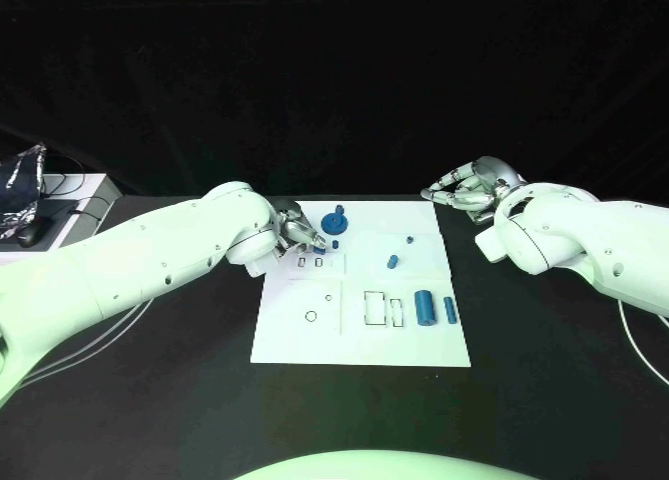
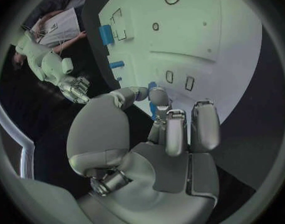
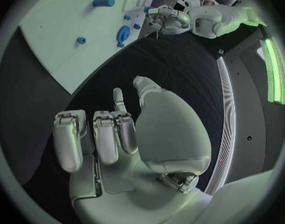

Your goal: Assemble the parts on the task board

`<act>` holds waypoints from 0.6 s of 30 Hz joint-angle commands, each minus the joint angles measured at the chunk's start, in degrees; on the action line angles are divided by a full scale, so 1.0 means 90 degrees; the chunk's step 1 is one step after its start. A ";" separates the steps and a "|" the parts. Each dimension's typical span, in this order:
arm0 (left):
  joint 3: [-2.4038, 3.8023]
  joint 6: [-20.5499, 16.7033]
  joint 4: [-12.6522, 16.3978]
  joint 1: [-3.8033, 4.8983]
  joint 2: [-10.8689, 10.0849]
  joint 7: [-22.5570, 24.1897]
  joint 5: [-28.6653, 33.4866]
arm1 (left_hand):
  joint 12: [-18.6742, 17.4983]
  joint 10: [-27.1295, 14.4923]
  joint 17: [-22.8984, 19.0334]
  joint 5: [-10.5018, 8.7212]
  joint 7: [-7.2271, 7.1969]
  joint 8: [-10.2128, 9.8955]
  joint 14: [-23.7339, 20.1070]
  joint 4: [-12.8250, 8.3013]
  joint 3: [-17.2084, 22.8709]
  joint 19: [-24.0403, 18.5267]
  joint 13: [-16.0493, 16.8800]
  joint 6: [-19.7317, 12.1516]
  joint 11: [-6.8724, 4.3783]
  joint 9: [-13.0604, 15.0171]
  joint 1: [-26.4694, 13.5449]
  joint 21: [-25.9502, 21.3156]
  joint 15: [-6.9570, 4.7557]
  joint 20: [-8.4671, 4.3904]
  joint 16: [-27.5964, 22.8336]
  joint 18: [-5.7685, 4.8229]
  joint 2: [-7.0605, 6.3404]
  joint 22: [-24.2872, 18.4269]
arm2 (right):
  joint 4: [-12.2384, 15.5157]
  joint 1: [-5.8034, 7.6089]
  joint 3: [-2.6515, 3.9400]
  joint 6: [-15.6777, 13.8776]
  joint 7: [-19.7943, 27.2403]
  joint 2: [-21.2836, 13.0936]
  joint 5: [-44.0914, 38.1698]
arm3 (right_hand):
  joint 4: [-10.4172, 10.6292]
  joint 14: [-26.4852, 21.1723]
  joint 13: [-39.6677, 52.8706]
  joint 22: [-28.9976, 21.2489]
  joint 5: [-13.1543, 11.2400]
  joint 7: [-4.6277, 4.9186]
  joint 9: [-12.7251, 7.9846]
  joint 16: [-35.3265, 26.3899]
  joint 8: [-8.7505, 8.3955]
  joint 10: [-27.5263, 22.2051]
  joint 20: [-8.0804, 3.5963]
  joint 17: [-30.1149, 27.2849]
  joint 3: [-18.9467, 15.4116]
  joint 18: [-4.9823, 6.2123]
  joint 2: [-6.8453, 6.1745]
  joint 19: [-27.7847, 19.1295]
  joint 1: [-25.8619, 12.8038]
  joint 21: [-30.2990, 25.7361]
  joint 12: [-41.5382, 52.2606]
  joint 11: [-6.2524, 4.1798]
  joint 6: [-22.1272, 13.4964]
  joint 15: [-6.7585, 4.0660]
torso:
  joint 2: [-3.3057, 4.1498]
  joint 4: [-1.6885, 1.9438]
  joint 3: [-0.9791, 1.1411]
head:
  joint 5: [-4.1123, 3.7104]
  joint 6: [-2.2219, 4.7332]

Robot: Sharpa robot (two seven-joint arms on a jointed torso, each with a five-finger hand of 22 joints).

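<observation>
Head view: white task board (image 1: 360,345) lies mid-table. Left hand (image 1: 294,237) hovers over the board's far-left edge, just beside two small rectangular slots (image 1: 311,262) and close to the round blue gear-like part (image 1: 336,222) standing at the far edge. Whether it pinches anything can't be told from here. Two blue cylinders (image 1: 425,308) lie side by side near the board's right edge, next to outlined rectangular recesses (image 1: 376,308). Two small blue pegs (image 1: 395,262) sit mid-board. Right hand (image 1: 476,188) rests off the board, beyond its far-right corner, fingers curled, nothing in them.

Left wrist view: left hand (image 2: 161,134), thumb and fingers drawn together, tips meeting over a small blue piece (image 2: 153,86) at the board edge; looks like a pinch on it, though the contact is partly hidden. Slots (image 2: 180,80) lie just beyond the fingertips.

Right wrist view: right hand (image 3: 117,139) over bare black table (image 3: 117,74), fingers bent in, empty. Gear-like part (image 3: 123,34) and a cylinder (image 3: 104,2) on the board, well apart from it.

Step, as a judgement: left hand is placing or picking a small part by the slots. Next move calls for aligning the piece upright over one slot and pressing down; right hand idle.
</observation>
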 commanded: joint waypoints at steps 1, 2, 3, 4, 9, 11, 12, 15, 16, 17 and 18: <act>-0.0026 -0.0241 -0.0006 -0.0021 0.0053 -0.0025 -0.0328 | -0.0034 0.0047 0.1064 0.0037 -0.0385 -0.0029 0.0504 -0.0803 0.0776 0.0040 -0.0019 0.0419 0.0013 0.2117 0.0076 0.0042 -0.0039 -0.0017 -0.0031 -0.0059 0.0024 0.0008 | -0.0004 -0.0004 0.0000 0.0037 0.0104 0.0002 -0.0152 | -0.0008 0.0610 0.1479 0.1458 0.0023 0.0019 0.0006 -0.0027 0.0008 0.0441 -0.0024 0.1512 0.0044 0.0049 -0.0028 0.0502 -0.0046 -0.0041 -0.0021 -0.0023 -0.0046 -0.0030 | 0.0009 -0.0007 -0.0002 | 0.0015 -0.0007; -0.0036 -0.0238 -0.0012 -0.0029 0.0066 -0.0031 -0.0346 | -0.0034 0.0047 0.1064 0.0037 -0.0385 -0.0029 0.0504 -0.0803 0.0776 0.0040 -0.0019 0.0419 0.0013 0.2117 0.0076 0.0042 -0.0039 -0.0017 -0.0031 -0.0059 0.0024 0.0008 | -0.0005 -0.0004 0.0000 0.0035 0.0107 0.0002 -0.0160 | -0.0008 0.0610 0.1479 0.1458 0.0023 0.0019 0.0006 -0.0027 0.0008 0.0441 -0.0024 0.1512 0.0044 0.0049 -0.0028 0.0502 -0.0046 -0.0041 -0.0021 -0.0023 -0.0046 -0.0030 | 0.0012 -0.0009 -0.0001 | 0.0017 -0.0008; -0.0044 -0.0221 -0.0018 -0.0035 0.0078 -0.0040 -0.0360 | -0.0034 0.0047 0.1064 0.0037 -0.0385 -0.0029 0.0504 -0.0803 0.0776 0.0040 -0.0019 0.0419 0.0013 0.2117 0.0076 0.0042 -0.0039 -0.0017 -0.0031 -0.0059 0.0024 0.0008 | -0.0006 -0.0004 0.0000 0.0035 0.0109 0.0002 -0.0166 | -0.0008 0.0610 0.1479 0.1458 0.0023 0.0019 0.0006 -0.0027 0.0008 0.0441 -0.0024 0.1512 0.0044 0.0049 -0.0028 0.0502 -0.0046 -0.0041 -0.0021 -0.0023 -0.0046 -0.0030 | 0.0013 -0.0009 0.0000 | 0.0020 -0.0012; -0.0051 -0.0190 -0.0024 -0.0039 0.0089 -0.0052 -0.0370 | -0.0034 0.0047 0.1064 0.0037 -0.0385 -0.0029 0.0504 -0.0803 0.0776 0.0040 -0.0019 0.0419 0.0013 0.2117 0.0076 0.0042 -0.0039 -0.0017 -0.0031 -0.0059 0.0024 0.0008 | -0.0006 -0.0004 0.0000 0.0034 0.0111 0.0002 -0.0171 | -0.0008 0.0610 0.1479 0.1458 0.0023 0.0019 0.0006 -0.0027 0.0008 0.0441 -0.0024 0.1512 0.0044 0.0049 -0.0028 0.0502 -0.0046 -0.0041 -0.0021 -0.0023 -0.0046 -0.0030 | 0.0014 -0.0009 0.0000 | 0.0020 -0.0014; -0.0071 0.0018 -0.0046 -0.0051 0.0114 -0.0130 -0.0444 | -0.0079 0.0062 0.1076 0.0021 -0.0389 -0.0056 0.0508 -0.0785 0.0759 0.0046 -0.0073 0.0445 0.0010 0.2116 0.0071 0.0044 -0.0041 -0.0019 -0.0026 -0.0061 0.0031 0.0017 | -0.0003 -0.0005 0.0000 0.0035 0.0112 -0.0005 -0.0185 | -0.0009 0.0608 0.1473 0.1456 0.0028 0.0020 0.0011 -0.0030 0.0008 0.0434 -0.0024 0.1502 0.0047 0.0050 -0.0029 0.0501 -0.0046 -0.0045 -0.0027 -0.0022 -0.0054 -0.0030 | 0.0011 -0.0009 0.0005 | 0.0012 -0.0029; -0.0075 0.0063 -0.0057 -0.0053 0.0120 -0.0148 -0.0466 | -0.0079 0.0062 0.1076 0.0021 -0.0389 -0.0056 0.0508 -0.0785 0.0759 0.0046 -0.0073 0.0445 0.0010 0.2116 0.0071 0.0044 -0.0041 -0.0019 -0.0026 -0.0061 0.0031 0.0017 | -0.0001 -0.0005 0.0000 0.0034 0.0113 -0.0008 -0.0188 | -0.0009 0.0608 0.1473 0.1456 0.0028 0.0020 0.0011 -0.0030 0.0008 0.0434 -0.0024 0.1502 0.0047 0.0050 -0.0029 0.0501 -0.0046 -0.0045 -0.0027 -0.0022 -0.0054 -0.0030 | 0.0011 -0.0006 0.0004 | 0.0012 -0.0036; -0.0077 0.0082 -0.0064 -0.0054 0.0126 -0.0156 -0.0477 | -0.0098 0.0058 0.1065 0.0020 -0.0389 -0.0059 0.0505 -0.0783 0.0758 0.0045 -0.0098 0.0447 0.0010 0.2116 0.0071 0.0042 -0.0041 -0.0020 -0.0031 -0.0061 0.0032 0.0014 | 0.0001 -0.0005 0.0000 0.0033 0.0113 -0.0010 -0.0190 | -0.0009 0.0608 0.1473 0.1456 0.0028 0.0020 0.0011 -0.0030 0.0008 0.0434 -0.0024 0.1502 0.0047 0.0050 -0.0029 0.0501 -0.0046 -0.0045 -0.0027 -0.0022 -0.0054 -0.0030 | 0.0011 -0.0006 0.0005 | 0.0013 -0.0035; -0.0081 0.0146 -0.0084 -0.0057 0.0145 -0.0174 -0.0507 | -0.0098 0.0058 0.1065 0.0020 -0.0389 -0.0059 0.0505 -0.0783 0.0758 0.0045 -0.0098 0.0447 0.0010 0.2116 0.0071 0.0042 -0.0041 -0.0020 -0.0031 -0.0061 0.0032 0.0014 | 0.0007 -0.0005 0.0000 0.0031 0.0115 -0.0014 -0.0195 | -0.0009 0.0608 0.1473 0.1456 0.0028 0.0020 0.0011 -0.0030 0.0008 0.0434 -0.0024 0.1502 0.0047 0.0050 -0.0029 0.0501 -0.0046 -0.0045 -0.0027 -0.0022 -0.0054 -0.0030 | 0.0012 -0.0003 0.0003 | 0.0009 -0.0038; -0.0082 0.0172 -0.0092 -0.0058 0.0154 -0.0181 -0.0515 | -0.0098 0.0058 0.1065 0.0020 -0.0389 -0.0059 0.0505 -0.0783 0.0758 0.0045 -0.0098 0.0447 0.0010 0.2116 0.0071 0.0042 -0.0041 -0.0020 -0.0031 -0.0061 0.0032 0.0014 | 0.0009 -0.0005 0.0000 0.0031 0.0115 -0.0014 -0.0196 | -0.0009 0.0608 0.1473 0.1456 0.0028 0.0020 0.0011 -0.0030 0.0008 0.0434 -0.0024 0.1502 0.0047 0.0050 -0.0029 0.0501 -0.0046 -0.0045 -0.0027 -0.0022 -0.0054 -0.0030 | 0.0013 -0.0004 0.0002 | 0.0011 -0.0039; -0.0084 0.0199 -0.0101 -0.0059 0.0164 -0.0190 -0.0521 | -0.0098 0.0058 0.1065 0.0020 -0.0389 -0.0059 0.0505 -0.0783 0.0758 0.0045 -0.0098 0.0447 0.0010 0.2116 0.0071 0.0042 -0.0041 -0.0020 -0.0031 -0.0061 0.0032 0.0014 | 0.0010 -0.0005 0.0000 0.0031 0.0116 -0.0014 -0.0197 | -0.0009 0.0608 0.1473 0.1456 0.0028 0.0020 0.0011 -0.0030 0.0008 0.0434 -0.0024 0.1502 0.0047 0.0050 -0.0029 0.0501 -0.0046 -0.0045 -0.0027 -0.0022 -0.0054 -0.0030 | 0.0013 -0.0004 0.0002 | 0.0011 -0.0039; -0.0086 0.0230 -0.0110 -0.0061 0.0174 -0.0200 -0.0527 | -0.0112 0.0056 0.1058 0.0018 -0.0389 -0.0064 0.0503 -0.0779 0.0755 0.0040 -0.0115 0.0448 0.0010 0.2116 0.0071 0.0040 -0.0042 -0.0020 -0.0034 -0.0059 0.0034 0.0007 | 0.0012 -0.0005 0.0000 0.0031 0.0116 -0.0015 -0.0198 | -0.0009 0.0608 0.1473 0.1456 0.0028 0.0020 0.0011 -0.0030 0.0008 0.0434 -0.0024 0.1502 0.0047 0.0050 -0.0029 0.0501 -0.0046 -0.0045 -0.0027 -0.0022 -0.0054 -0.0030 | 0.0014 -0.0007 0.0000 | 0.0006 -0.0043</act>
